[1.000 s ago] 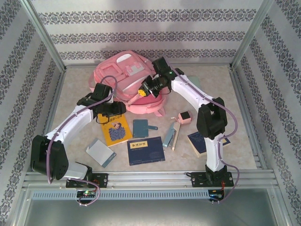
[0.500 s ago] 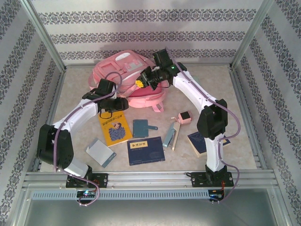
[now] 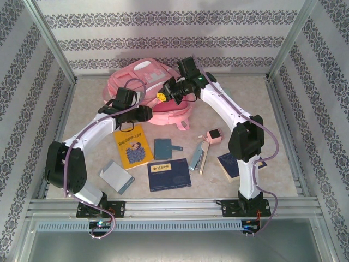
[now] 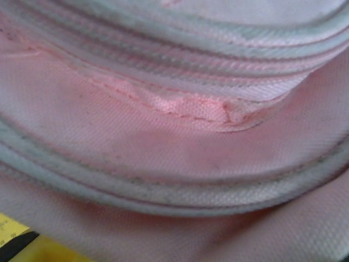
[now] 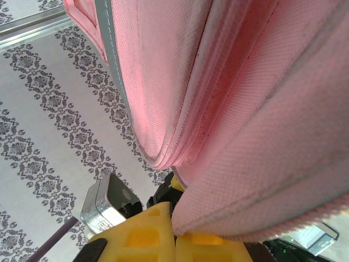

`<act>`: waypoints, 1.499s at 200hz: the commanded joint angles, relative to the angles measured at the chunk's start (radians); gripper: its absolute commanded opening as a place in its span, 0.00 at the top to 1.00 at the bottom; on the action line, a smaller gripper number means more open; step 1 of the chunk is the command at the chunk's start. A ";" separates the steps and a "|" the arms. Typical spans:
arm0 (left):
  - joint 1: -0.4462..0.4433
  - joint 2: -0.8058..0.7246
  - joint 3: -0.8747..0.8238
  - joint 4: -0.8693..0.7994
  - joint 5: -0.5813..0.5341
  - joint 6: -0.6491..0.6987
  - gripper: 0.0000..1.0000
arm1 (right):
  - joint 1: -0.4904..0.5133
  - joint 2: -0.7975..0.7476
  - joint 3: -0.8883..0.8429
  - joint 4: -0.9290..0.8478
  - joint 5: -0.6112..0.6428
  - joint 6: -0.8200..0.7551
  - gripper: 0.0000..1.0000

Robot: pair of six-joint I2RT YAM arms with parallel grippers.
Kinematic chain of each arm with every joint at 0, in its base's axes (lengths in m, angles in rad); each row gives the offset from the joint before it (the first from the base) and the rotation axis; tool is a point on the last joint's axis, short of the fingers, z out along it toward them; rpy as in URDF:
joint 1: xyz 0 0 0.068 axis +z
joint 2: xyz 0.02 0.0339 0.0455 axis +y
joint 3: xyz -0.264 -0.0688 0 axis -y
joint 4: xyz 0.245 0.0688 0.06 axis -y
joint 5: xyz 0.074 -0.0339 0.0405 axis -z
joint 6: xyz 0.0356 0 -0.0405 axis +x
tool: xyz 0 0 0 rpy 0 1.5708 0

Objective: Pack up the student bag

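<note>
The right claw (image 3: 161,97) is closed tight, its yellow pads (image 5: 147,237) pressed together on a fold of the pink backpack (image 3: 131,82). In the right wrist view the pink cloth runs up and away from the pads, grey piping along one edge and the patterned wall (image 5: 43,136) behind it. The backpack lies at the far middle of the desk (image 3: 256,109), close to the back wall. Seen from above, most of it is beyond and to the left of the right claw.

The left claw (image 3: 145,113) sits at the near left edge of the backpack, right against it. It is partly open; the left wrist view has pink weave and grey-edged seams close to the lens, with a yellow corner (image 4: 16,243) at bottom left.

Just nearer than the left claw lies a yellow book (image 3: 133,146). To the right of that is a small teal case (image 3: 163,148), and nearer again are a dark blue book (image 3: 169,174) and a grey notebook (image 3: 116,177). A small pink box (image 3: 214,136) stands well to the right of the left claw
</note>
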 commanded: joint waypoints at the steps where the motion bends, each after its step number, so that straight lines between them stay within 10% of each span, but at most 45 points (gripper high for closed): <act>1: -0.012 0.035 0.013 0.067 -0.015 0.032 0.62 | 0.007 -0.058 0.042 0.073 -0.015 0.021 1.00; 116: -0.027 0.056 0.005 -0.019 -0.204 0.087 0.94 | -0.024 -0.094 -0.004 0.076 -0.013 0.005 1.00; 236: 0.080 0.009 -0.034 -0.067 -0.056 0.101 0.89 | -0.088 -0.143 -0.062 -0.035 0.036 -0.189 1.00; 300: 0.191 0.123 0.065 -0.164 -0.207 0.013 0.85 | -0.105 -0.146 -0.059 -0.075 0.017 -0.311 1.00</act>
